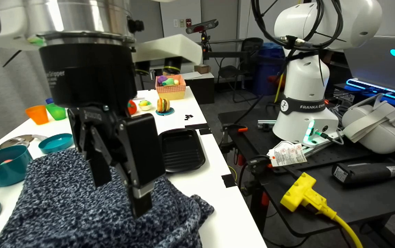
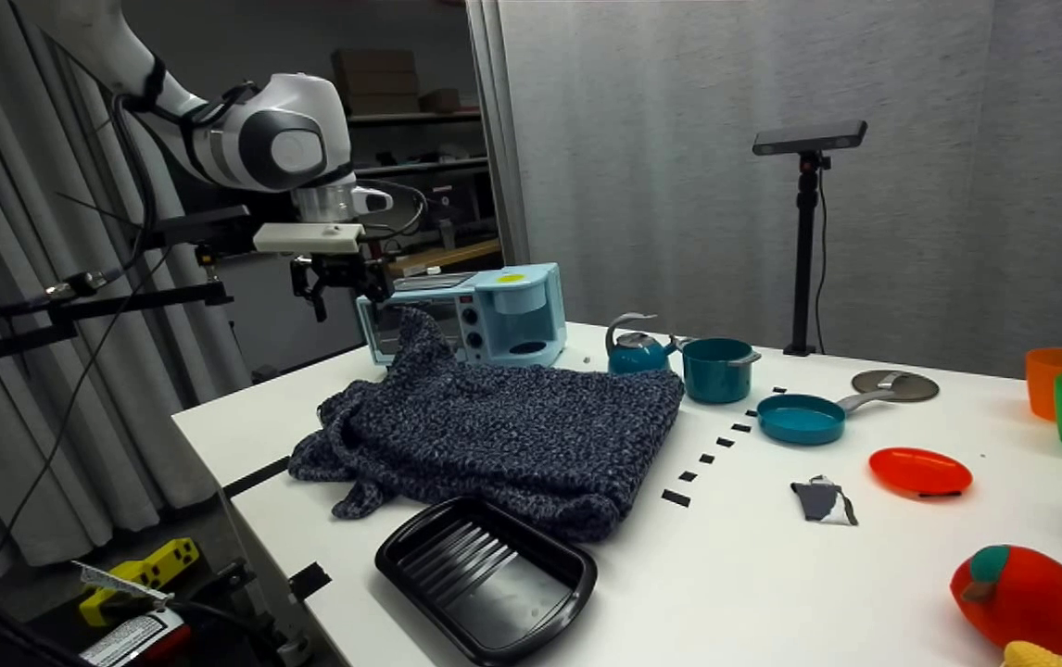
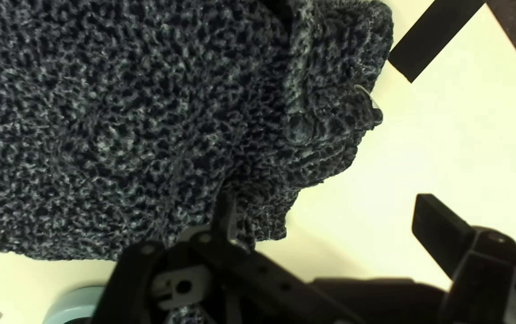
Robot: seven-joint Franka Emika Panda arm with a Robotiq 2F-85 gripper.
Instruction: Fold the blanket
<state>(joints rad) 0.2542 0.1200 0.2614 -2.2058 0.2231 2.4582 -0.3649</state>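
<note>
The blanket is a large, fuzzy, speckled navy and grey cloth. It lies in a thick, layered pile on the white table in both exterior views [image 1: 66,206] [image 2: 512,426]. A peak of it stands up at the end near the toaster oven, and loose corners spread toward the table edge. My gripper [image 2: 348,295] hangs above the table beside that peak. In an exterior view its fingers [image 1: 121,189] are apart with nothing between them. In the wrist view the fingers [image 3: 325,202] are wide open; the left one overlaps the blanket [image 3: 127,121], the right one is over bare table. Contact cannot be told.
A black tray [image 2: 485,584] lies close against the blanket's near side. A light blue toaster oven [image 2: 494,315], teal kettle [image 2: 638,357], teal pot [image 2: 716,371] and teal pan [image 2: 800,419] stand around it. Cups, toy food and a red plate [image 2: 920,471] lie farther off.
</note>
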